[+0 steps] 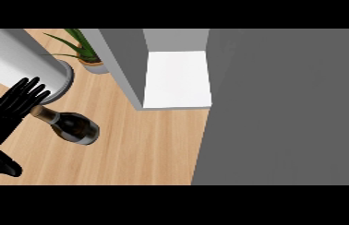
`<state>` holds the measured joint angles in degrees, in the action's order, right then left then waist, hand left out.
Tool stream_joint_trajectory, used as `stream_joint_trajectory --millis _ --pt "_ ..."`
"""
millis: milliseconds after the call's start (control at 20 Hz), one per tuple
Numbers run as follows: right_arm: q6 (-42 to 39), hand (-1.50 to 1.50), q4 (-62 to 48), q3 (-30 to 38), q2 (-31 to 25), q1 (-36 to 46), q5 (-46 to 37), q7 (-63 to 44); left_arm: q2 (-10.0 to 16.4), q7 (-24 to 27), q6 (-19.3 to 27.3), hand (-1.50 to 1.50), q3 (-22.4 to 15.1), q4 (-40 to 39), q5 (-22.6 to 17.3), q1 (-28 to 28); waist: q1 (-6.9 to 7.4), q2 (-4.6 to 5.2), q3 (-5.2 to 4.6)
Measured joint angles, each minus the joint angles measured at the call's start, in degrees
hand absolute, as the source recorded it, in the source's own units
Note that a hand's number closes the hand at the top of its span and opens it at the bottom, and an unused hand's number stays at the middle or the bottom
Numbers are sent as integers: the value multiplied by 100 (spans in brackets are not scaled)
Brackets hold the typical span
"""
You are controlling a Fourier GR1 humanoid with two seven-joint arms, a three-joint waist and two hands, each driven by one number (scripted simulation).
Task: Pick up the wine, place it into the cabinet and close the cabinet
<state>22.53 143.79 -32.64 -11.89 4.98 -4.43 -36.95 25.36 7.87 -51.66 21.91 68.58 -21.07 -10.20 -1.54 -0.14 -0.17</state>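
Flat grey cabinet door [273, 109], glossy dark wine bottle [76, 127], left hand [17, 104] spread open, empty

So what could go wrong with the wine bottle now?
Two things might go wrong. The left hand is open, with its fingers beside the bottle's neck and not curled round it, so a nudge might tip the bottle over. The potted plant stands close to the cabinet, so the bottle could bump it on the way to the shelf.
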Motion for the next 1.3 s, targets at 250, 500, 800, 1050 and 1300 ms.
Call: stream_joint_trajectory --millis 250,500,800,1050,1300 --pt "106 -150 9 22 -127 75 -17 -56 -20 475 106 -150 -73 -589 652 -138 -14 3 0" --pt "259 -150 5 -144 -230 103 -53 -42 -56 881 311 -150 -227 -1102 1164 -310 -27 1 -2" --pt "402 -150 2 -179 -342 253 -69 -47 -23 1583 699 -150 -382 -1890 1728 -483 -73 10 -8" --pt "470 -150 -32 -213 -427 265 -62 73 67 2179 996 -150 -582 -2586 2121 -667 -85 24 -10" --pt "566 -150 -42 -280 -520 253 -57 161 -25 2369 1073 -150 -821 -3122 2250 -843 -115 22 -12"
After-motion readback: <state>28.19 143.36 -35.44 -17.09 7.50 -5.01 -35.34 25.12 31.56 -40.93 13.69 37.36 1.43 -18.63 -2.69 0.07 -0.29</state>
